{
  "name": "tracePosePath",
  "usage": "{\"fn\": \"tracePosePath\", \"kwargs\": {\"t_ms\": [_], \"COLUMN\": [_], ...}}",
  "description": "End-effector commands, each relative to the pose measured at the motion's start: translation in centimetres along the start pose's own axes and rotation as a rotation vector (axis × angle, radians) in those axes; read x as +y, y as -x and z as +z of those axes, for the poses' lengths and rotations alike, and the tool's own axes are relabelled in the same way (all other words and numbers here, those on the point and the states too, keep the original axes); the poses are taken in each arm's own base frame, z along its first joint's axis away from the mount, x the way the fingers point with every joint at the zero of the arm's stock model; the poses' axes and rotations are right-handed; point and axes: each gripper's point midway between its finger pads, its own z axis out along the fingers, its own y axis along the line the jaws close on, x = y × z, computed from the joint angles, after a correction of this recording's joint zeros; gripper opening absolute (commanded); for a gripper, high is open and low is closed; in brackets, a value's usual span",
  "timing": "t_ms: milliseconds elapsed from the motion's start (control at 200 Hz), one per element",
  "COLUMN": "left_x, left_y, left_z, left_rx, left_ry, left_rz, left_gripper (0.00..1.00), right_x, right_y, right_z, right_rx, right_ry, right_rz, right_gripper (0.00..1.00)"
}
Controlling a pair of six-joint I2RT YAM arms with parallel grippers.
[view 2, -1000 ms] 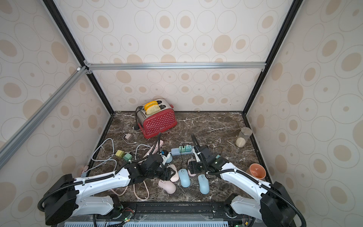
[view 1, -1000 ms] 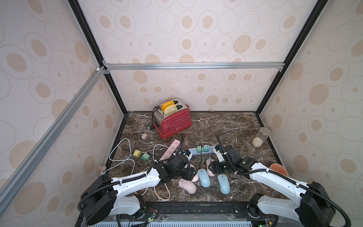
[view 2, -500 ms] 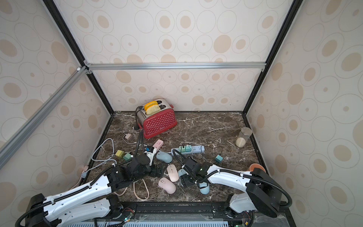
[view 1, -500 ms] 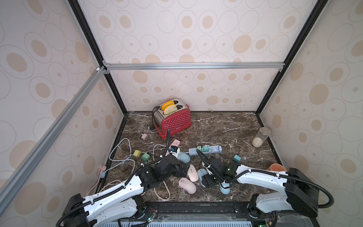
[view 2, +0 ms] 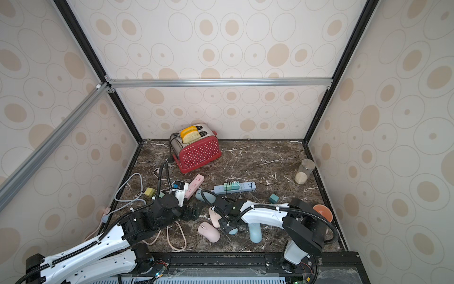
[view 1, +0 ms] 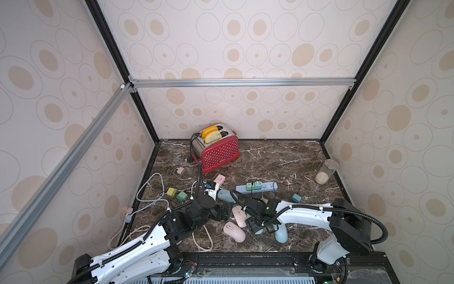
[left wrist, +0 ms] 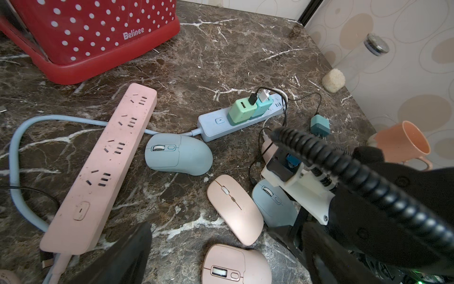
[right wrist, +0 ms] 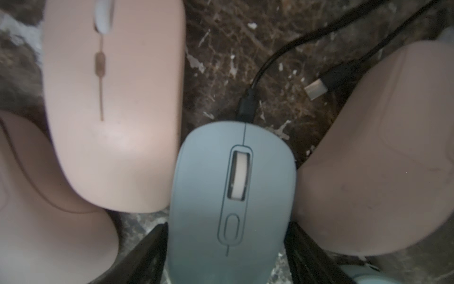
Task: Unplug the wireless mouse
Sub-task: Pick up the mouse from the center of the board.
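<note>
Several mice (view 1: 239,217) crowd the front of the marble table (view 1: 270,157), and the right gripper (right wrist: 226,224) is clamped across the blue mouse (right wrist: 231,186) in their midst, a finger (right wrist: 147,250) against each flank; a black cable (right wrist: 248,105) is still plugged into its nose. A flat pink mouse (right wrist: 113,98) presses against one side of it, a rounder pink mouse (right wrist: 375,159) sits close on the other, and a loose plug (right wrist: 317,89) lies just beside the cable. The left gripper (view 1: 222,213) hangs spread wide and empty next to the cluster. Farther back are a blue strip (view 1: 256,188) carrying two chargers (left wrist: 242,112), a pink strip (left wrist: 103,167), a red toaster (view 1: 216,152), a jar (view 1: 325,172) and a cup (view 2: 323,212)

A second earlier the right gripper was up near the blue strip; it has since come forward and down onto the mouse, while the left gripper has moved left, away from the mice

In both top views the right arm covers most of the blue mouse, the cable's far end cannot be traced, and in the left wrist view both left fingers show, the right-hand one in front of the right arm
</note>
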Motion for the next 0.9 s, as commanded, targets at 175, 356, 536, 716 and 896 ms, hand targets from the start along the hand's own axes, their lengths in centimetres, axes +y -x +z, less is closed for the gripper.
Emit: {"fn": "tracePosePath", "kwargs": {"t_ms": [175,356,536,716,896], "left_x": [1.3,1.2,1.0,1.1,1.1], "left_y": [-0.1,-0.1,0.1,-0.5,-1.7], "left_z": [-0.2,0.1,0.1,0.7,3.3], "left_rx": [-0.007,0.0,0.001,0.006,0.023], "left_ry": [0.061,0.06,0.058,0.04,-0.105], "left_rz": [0.019,0.016,0.011,-0.035,-0.225], "left_gripper": [0.99,0.99,0.98,0.94,0.84], "right_x": [-0.8,-0.7,-1.1,-1.1,-0.7], "right_y": [-0.3,-0.7,-0.7,1.6,4.3], "right_z": [1.2,2.0,1.9,0.0,-3.4], "right_rx": [0.042,0.05,0.006,-0.204,-0.445], "right_ry": [-0.082,-0.076,-0.072,-0.022,0.05], "right_rz": [-0.027,-0.04,-0.038,-0.053,-0.089], "right_gripper": [0.74,0.65,0.55,0.5,0.46]}}
